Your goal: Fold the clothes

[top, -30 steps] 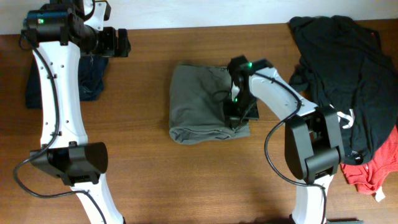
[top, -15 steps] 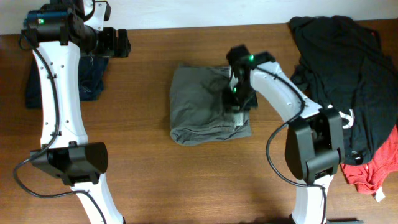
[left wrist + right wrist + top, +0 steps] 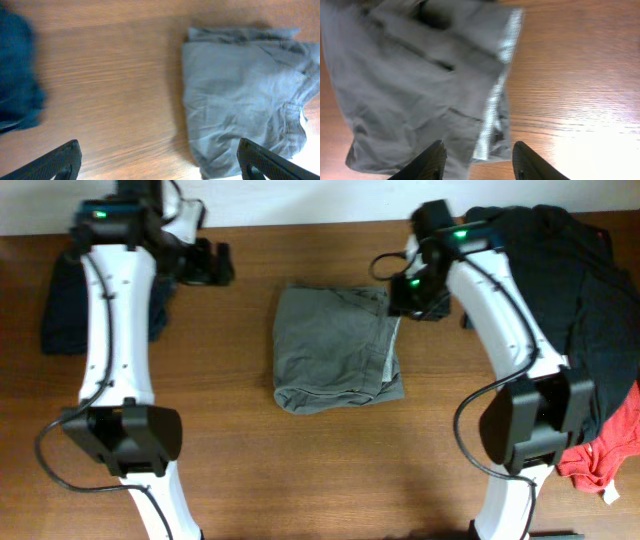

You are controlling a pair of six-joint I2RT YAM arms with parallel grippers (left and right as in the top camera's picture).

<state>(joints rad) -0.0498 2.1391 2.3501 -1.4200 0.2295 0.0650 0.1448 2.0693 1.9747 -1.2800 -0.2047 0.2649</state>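
right jaws lifted off the right edge of the shorts (image 3: 330, 350), now spread and empty beside the garment's upper right corner, left jaws shifted right toward frame centre, nearer the shorts, pale waistband lining (image 3: 495, 100) newly uncovered along that right edge

The table (image 3: 330, 470) is lit evenly from above in the overhead view, and both arms are blurred in that picture. Soft, thin shadows are cast along the edges of the shorts (image 3: 335, 350). In the left wrist view everything is a little blurred, and the dark blue cloth (image 3: 17, 70) at the left is smeared. A white patch of glare is seen on the wood at the bottom right. In the right wrist view the shorts are blurred the most, and bright glare is spread over the wood at the lower right.
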